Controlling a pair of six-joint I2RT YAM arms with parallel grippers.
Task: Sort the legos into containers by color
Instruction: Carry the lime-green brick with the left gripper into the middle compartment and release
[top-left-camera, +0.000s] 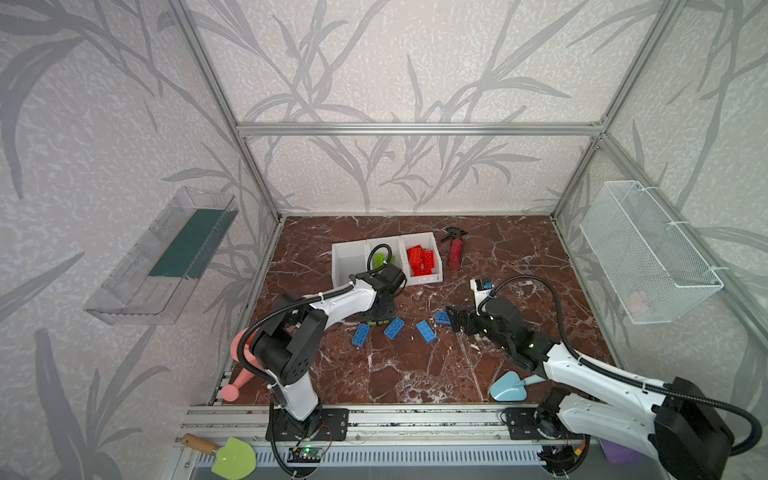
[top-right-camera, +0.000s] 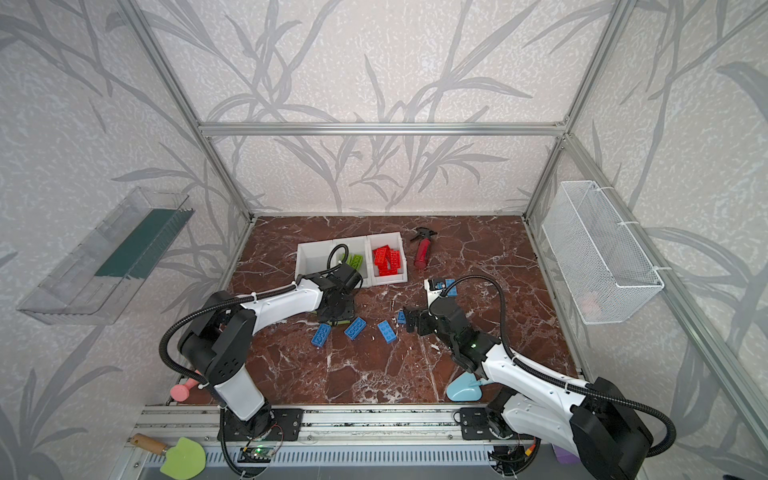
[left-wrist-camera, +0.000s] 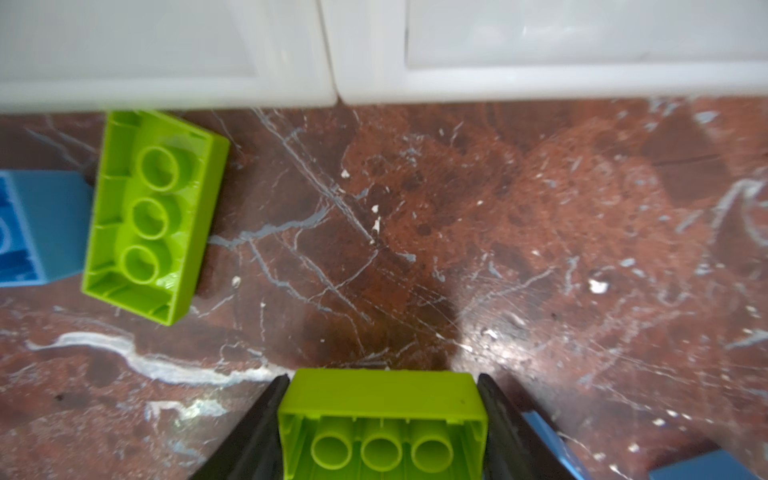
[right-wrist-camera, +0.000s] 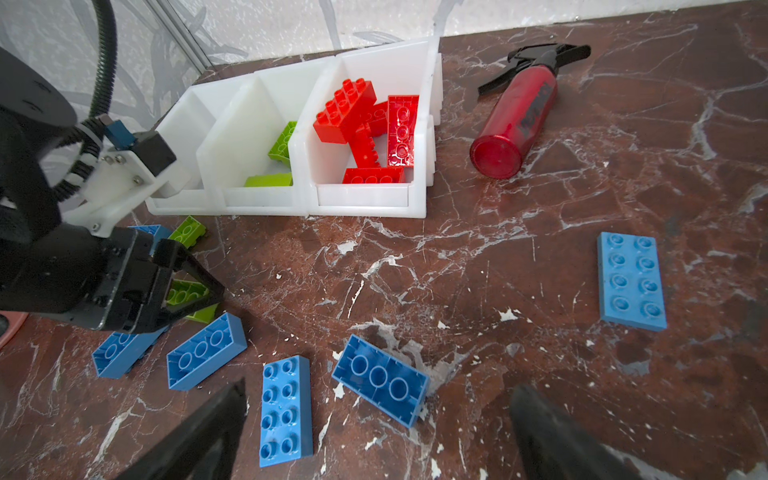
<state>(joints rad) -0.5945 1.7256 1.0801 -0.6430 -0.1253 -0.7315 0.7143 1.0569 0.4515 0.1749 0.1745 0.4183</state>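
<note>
**Left gripper** (left-wrist-camera: 382, 376), pointing down just in front of the containers (top-left-camera: 341, 266). Its two fingers (left-wrist-camera: 257, 432) press against the short ends of a lime-green brick (left-wrist-camera: 382, 419). The brick is underside up and fills the gap between them. Whether it is clear of the marble table top (left-wrist-camera: 498, 249) cannot be told. A second lime-green brick (left-wrist-camera: 153, 216), also underside up, lies on the table beyond the fingertips, near the containers' front wall.

**Centre.** In both top views, four blue bricks (top-left-camera: 394, 328) lie in a loose row on the table between the two grippers.

**Right gripper** (right-wrist-camera: 378, 384). Its fingers (right-wrist-camera: 208, 436) are spread wide and pinch nothing. Two of the blue bricks lie flat in the gap ahead of the fingertips, one studs up and one underside up, apart from both fingers.

**Rear.** The middle bin of the containers holds green bricks (right-wrist-camera: 282, 141), and the right bin holds red bricks (right-wrist-camera: 365, 124). A red spray bottle (right-wrist-camera: 515, 120) lies on its side, just right of the row.
</note>
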